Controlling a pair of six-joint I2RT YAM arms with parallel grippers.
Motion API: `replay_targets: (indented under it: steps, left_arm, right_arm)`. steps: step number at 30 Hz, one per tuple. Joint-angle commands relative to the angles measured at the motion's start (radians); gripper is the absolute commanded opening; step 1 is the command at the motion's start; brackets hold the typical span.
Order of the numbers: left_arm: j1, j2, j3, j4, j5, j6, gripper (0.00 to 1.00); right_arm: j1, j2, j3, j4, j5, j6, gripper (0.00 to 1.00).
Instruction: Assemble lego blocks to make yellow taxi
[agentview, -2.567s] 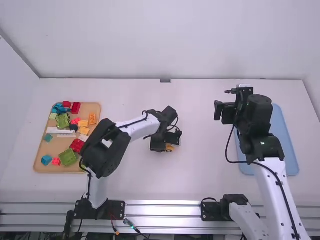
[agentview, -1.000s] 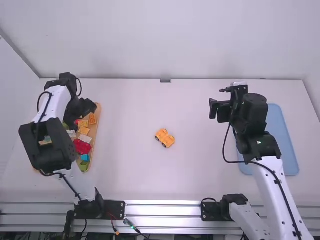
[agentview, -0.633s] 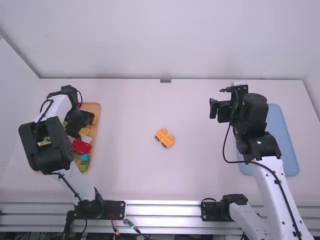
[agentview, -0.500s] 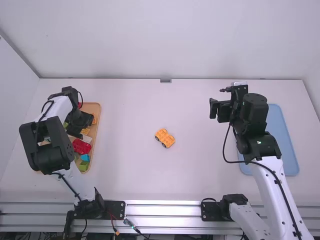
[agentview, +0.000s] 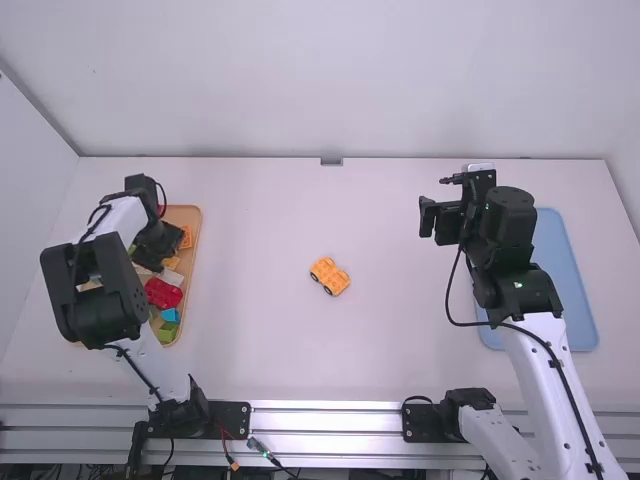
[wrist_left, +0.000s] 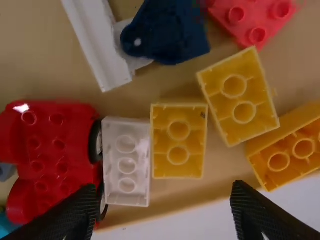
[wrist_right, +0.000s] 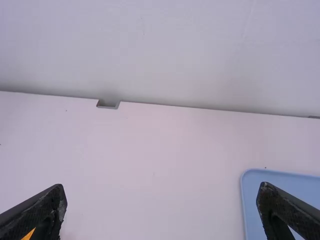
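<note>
My left gripper (agentview: 160, 248) is over the wooden tray (agentview: 194, 222) at the left. In the left wrist view the left gripper (wrist_left: 161, 206) stands open above a yellow two-stud brick (wrist_left: 178, 141) that lies against a whitish brick (wrist_left: 126, 163). A second yellow brick (wrist_left: 239, 97) sits tilted beside them, and a larger yellow piece (wrist_left: 289, 150) is close by. A yellow car base (agentview: 329, 276) with dark wheels rests mid-table. Over the table's right part is my right gripper (agentview: 428, 220); seen from its own wrist, the right gripper (wrist_right: 162, 192) is open with nothing between its fingers.
The tray also bears a red car body (wrist_left: 55, 150), a dark blue piece (wrist_left: 167, 32), a white bar (wrist_left: 97, 42) and a red brick (wrist_left: 250, 20). A light blue tray (agentview: 572, 280) lies at the right, partly behind the right arm.
The left arm has swung from the middle of the table to the tray, uncovering the yellow car base, and then shifted slightly over the tray. The right gripper has moved a little leftward.
</note>
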Motion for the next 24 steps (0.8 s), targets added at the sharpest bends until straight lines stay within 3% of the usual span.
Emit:
replay_targets:
  steps: [1,12,24]
  left_arm:
    - [0.002,-0.02,-0.035,0.023,-0.039,0.014,0.64]
    - [0.002,-0.019,-0.073,0.094,-0.048,0.066,0.68]
    - [0.0,-0.009,-0.08,0.142,0.004,0.152,0.61]
  right_arm:
    - [0.002,0.002,0.041,0.002,0.001,0.004,0.99]
    - [0.002,0.002,0.041,0.002,0.001,0.007,0.99]
    - [0.002,0.002,0.041,0.001,0.001,0.007,0.99]
